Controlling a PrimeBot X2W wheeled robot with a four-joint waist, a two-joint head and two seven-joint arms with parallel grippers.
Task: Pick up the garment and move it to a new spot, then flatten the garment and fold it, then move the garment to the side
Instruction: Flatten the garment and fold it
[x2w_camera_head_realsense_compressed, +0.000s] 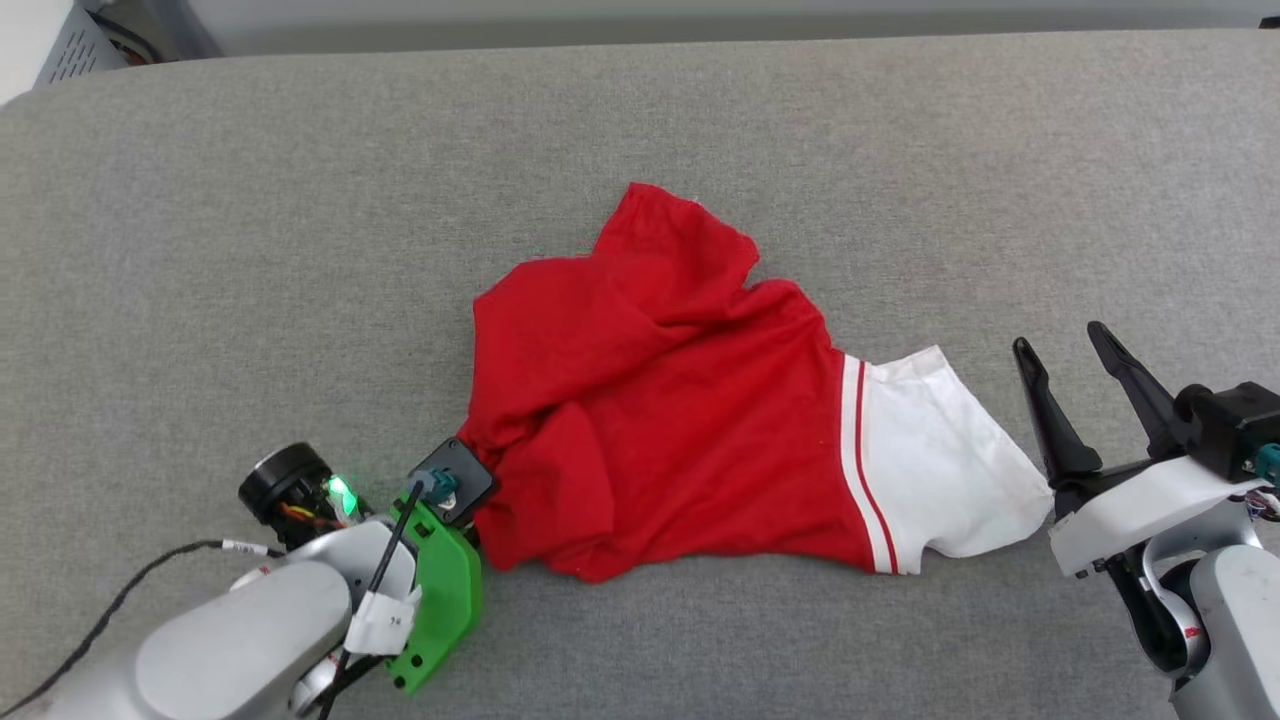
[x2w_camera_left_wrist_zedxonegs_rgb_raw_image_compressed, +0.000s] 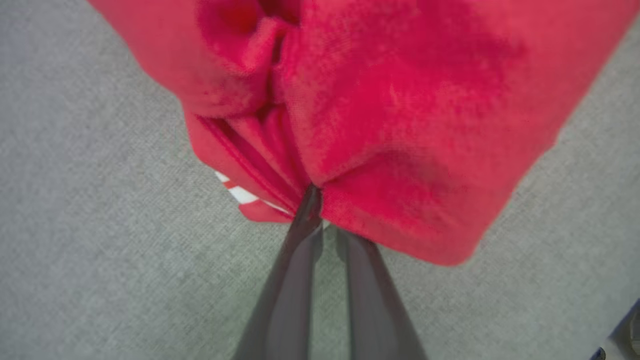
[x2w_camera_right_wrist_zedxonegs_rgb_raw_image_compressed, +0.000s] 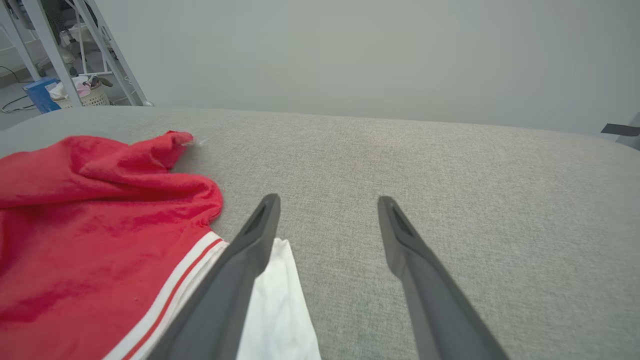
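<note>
Closest in, our left claw (x2w_camera_left_wrist_zedxonegs_rgb_raw_image_compressed: 314, 200) is clamped tight on a bunched red edge of the garment (x2w_camera_head_realsense_compressed: 660, 420). Its two dark fingers are pressed together with cloth gathered above them, and a sliver of red-and-white trim (x2w_camera_left_wrist_zedxonegs_rgb_raw_image_compressed: 240, 192) peeks out beside them. Our right claw (x2w_camera_head_realsense_compressed: 1058, 340) stands wide apart and holds nothing. It hovers just beside the white sleeve (x2w_camera_head_realsense_compressed: 940, 450), which lies to its left, and in the right wrist view one finger overlaps the sleeve's edge, though we cannot tell if it touches. The garment lies crumpled on the gray fabric-covered counter (x2w_camera_head_realsense_compressed: 200, 250) between our two claws. Its long axis runs across us, from the pinched red corner on our left to the sleeve on our right, and a red flap points toward the far side. We judge that the lift hangs on the left arm's grip, while the right would need only a small shift leftward to take the sleeve. Farther off, past the counter, a pale basket (x2w_camera_right_wrist_zedxonegs_rgb_raw_image_compressed: 85, 95) holds pink and white things we cannot identify, with a blue box (x2w_camera_right_wrist_zedxonegs_rgb_raw_image_compressed: 37, 95) beside it. The contents of a gray perforated crate (x2w_camera_head_realsense_compressed: 75, 50) are hidden.
</note>
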